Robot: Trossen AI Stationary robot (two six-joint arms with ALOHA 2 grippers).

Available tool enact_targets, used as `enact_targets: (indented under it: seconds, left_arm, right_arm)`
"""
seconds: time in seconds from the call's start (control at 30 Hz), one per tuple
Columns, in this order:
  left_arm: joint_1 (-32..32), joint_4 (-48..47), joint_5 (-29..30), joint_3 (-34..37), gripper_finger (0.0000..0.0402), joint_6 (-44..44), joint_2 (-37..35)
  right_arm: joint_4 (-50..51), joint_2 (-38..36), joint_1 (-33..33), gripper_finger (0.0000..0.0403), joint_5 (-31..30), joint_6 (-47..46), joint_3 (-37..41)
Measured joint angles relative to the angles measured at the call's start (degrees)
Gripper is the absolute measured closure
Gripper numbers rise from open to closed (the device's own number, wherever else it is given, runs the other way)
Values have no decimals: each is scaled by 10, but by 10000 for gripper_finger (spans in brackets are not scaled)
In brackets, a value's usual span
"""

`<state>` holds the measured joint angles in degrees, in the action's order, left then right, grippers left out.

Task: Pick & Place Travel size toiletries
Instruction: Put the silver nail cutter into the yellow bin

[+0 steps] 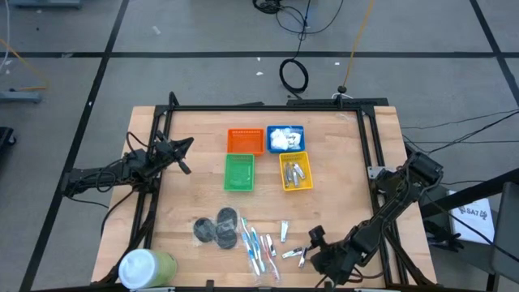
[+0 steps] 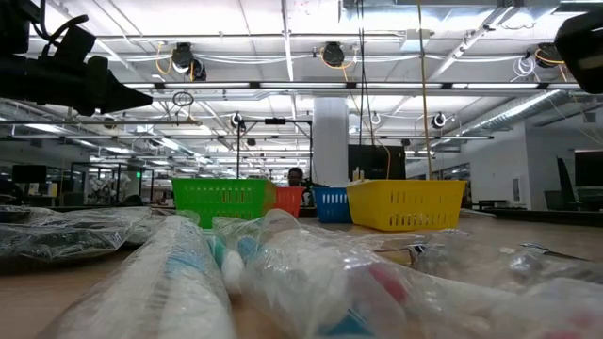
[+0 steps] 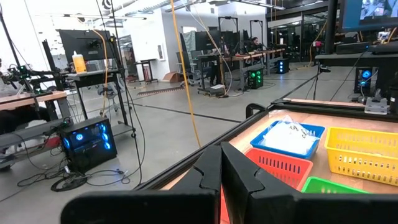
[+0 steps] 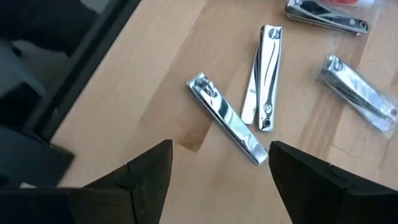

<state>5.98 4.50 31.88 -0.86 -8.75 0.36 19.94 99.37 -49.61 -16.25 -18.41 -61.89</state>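
1. The right gripper (image 4: pixel 221 163) hangs low over the near right part of the bench (image 1: pixel 340 162), its two dark fingers (image 4: pixel 146 171) spread wide with nothing between them.
2. Straight ahead of those spread fingers lies a silver nail clipper (image 4: pixel 227 118), flat on the wood and not touched by either finger.
3. A second clipper (image 4: pixel 264 78) lies just beside it, and two more sit farther off, one in a clear wrapper (image 4: pixel 357 90) and one near the edge of the wrist view (image 4: pixel 326 17).
4. In the high view the same loose clippers (image 1: pixel 292 243) show as a small group at the near edge, just beside the right gripper (image 1: pixel 312 243).
5. The toothbrushes (image 1: pixel 258 247) lie in a loose bunch to the left of the clippers, and the dark round discs (image 1: pixel 217 228) lie left of the toothbrushes.
6. Four small baskets stand mid-bench: an orange basket (image 1: pixel 245 141), a blue basket (image 1: pixel 285 138) holding white packets (image 1: pixel 282 138), a green basket (image 1: pixel 238 172), and a yellow basket (image 1: pixel 295 172) with several clippers already in it.
7. A white-and-green tub (image 1: pixel 146 266) stands at the near left corner.
8. The left gripper (image 1: pixel 185 156) waits at the left side of the bench, raised, its fingers (image 3: pixel 239 180) pressed together on nothing.
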Motion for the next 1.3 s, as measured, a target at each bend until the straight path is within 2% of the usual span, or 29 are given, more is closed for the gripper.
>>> enact_targets:
  seconds: [0.3, 0.5, 0.83, 1.13, 1.3]
  left_arm:
    - [0, 0, 0, 0, 401, 0, 0]
    - [0, 0, 0, 0, 401, 0, 0]
    - [0, 0, 0, 0, 401, 0, 0]
    - [0, 0, 0, 0, 401, 0, 0]
    - [0, 0, 0, 0, 401, 0, 0]
  right_arm:
    - [-1, 0, 5, 149, -1, 105, 7]
    - [-101, 0, 29, 149, 8, 145, 31]
    - [-176, 38, 65, 176, 107, 150, 55]
    - [-175, 53, 69, 201, 120, 153, 54]
    - [-146, 52, 69, 235, 120, 146, 54]
